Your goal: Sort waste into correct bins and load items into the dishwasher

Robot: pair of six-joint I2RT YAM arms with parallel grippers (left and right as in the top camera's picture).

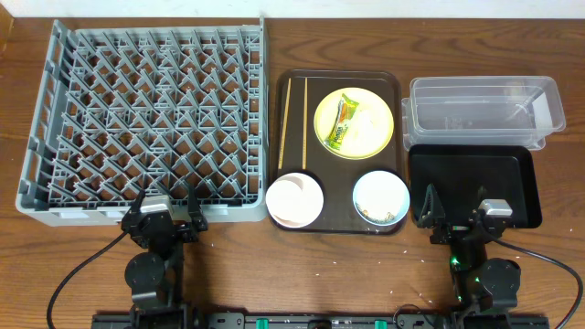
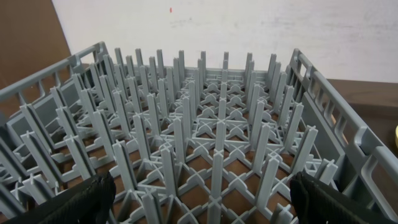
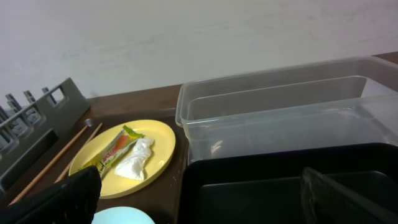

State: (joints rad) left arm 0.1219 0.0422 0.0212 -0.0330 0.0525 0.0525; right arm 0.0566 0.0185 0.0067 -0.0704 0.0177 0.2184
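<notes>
The yellow plate [image 1: 355, 122] lies on the brown serving tray [image 1: 292, 87] and carries the snack wrapper [image 1: 340, 122] and a white crumpled scrap [image 3: 134, 158]. The chopsticks [image 1: 281, 123] lie at the tray's left. A white bowl [image 1: 294, 199] and a light blue bowl [image 1: 380, 197] with scraps sit at its front. The grey dish rack [image 1: 151, 119] fills the left. The clear box [image 1: 484, 110] and black tray [image 1: 475, 183] are at the right. My left gripper [image 1: 174, 212] is open over the rack's front edge. My right gripper [image 1: 454, 215] is open over the black tray's front.
The rack's pegs [image 2: 205, 143] fill the left wrist view. In the right wrist view the plate [image 3: 93, 163], clear box [image 3: 280, 112] and black tray [image 3: 261, 186] lie ahead. Bare wooden table [image 1: 311, 274] runs along the front.
</notes>
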